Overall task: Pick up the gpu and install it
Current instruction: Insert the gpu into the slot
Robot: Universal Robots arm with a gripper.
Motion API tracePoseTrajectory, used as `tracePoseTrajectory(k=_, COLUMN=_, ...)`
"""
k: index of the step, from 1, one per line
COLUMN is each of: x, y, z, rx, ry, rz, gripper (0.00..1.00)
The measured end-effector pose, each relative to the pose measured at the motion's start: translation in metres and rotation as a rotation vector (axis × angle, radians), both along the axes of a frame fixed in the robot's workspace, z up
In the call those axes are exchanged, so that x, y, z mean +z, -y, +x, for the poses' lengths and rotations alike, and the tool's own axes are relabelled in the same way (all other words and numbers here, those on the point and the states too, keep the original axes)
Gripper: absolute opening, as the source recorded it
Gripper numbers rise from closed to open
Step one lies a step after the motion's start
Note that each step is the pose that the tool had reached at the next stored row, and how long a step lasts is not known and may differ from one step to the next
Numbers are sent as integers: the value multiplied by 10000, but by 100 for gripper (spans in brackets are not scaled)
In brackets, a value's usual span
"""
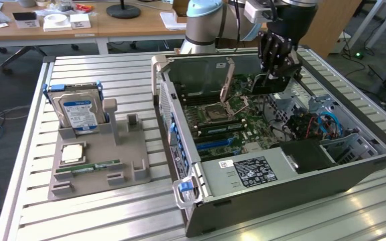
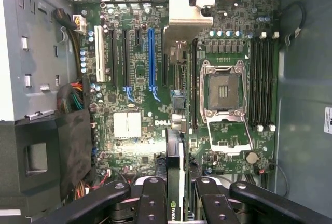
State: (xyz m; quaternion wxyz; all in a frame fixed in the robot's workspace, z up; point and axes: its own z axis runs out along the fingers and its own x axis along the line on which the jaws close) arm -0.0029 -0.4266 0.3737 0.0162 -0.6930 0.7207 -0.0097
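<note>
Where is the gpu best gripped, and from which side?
Pinch the gpu by its two flat faces near the upper edge, coming from above, as the gripper does over the open case: the card is thin and hangs edge-down, so its lower edge stays free.

A slatted metal desk (image 1: 112,216) is seen carrying a grey fixture tray (image 1: 129,150) and, on the exterior view's right of it, an open computer case (image 1: 280,201). A blue-labelled hard drive (image 1: 78,109) is stood upright at the tray's far end. A square processor (image 1: 72,152) and a green RAM stick (image 1: 89,166) are laid flat nearer the camera. Inside the case a motherboard (image 2: 137,92) is exposed, with an opened CPU socket (image 2: 223,92), a blue slot (image 2: 151,58) and a white slot (image 2: 98,60). A labelled power supply (image 1: 252,171) is mounted at the case's near end. Behind, a roll of tape (image 1: 56,19) is set on a wooden desk (image 1: 132,27).
</note>
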Motion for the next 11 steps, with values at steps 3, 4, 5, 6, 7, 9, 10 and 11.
tracePoseTrajectory(k=3, x=-1, y=0, z=-10, rx=-1, ry=0, rz=0, gripper=26)
tracePoseTrajectory(k=4, x=-1, y=0, z=-14, rx=-1, ry=0, rz=0, gripper=26)
tracePoseTrajectory(k=5, x=-1, y=0, z=-18, rx=-1, ry=0, rz=0, gripper=26)
tracePoseTrajectory(k=6, x=-2, y=0, z=-24, rx=0, ry=0, rz=0, gripper=26)
tracePoseTrajectory(k=7, x=-5, y=0, z=-32, rx=0, ry=1, rz=2, gripper=26)
tracePoseTrajectory(k=9, x=-13, y=0, z=-48, rx=-1, ry=1, rz=3, gripper=26)
tracePoseTrajectory(k=10, x=-17, y=0, z=-55, rx=-1, ry=0, rz=1, gripper=26)
tracePoseTrajectory(k=11, x=-23, y=0, z=-61, rx=-1, ry=0, rz=1, gripper=26)
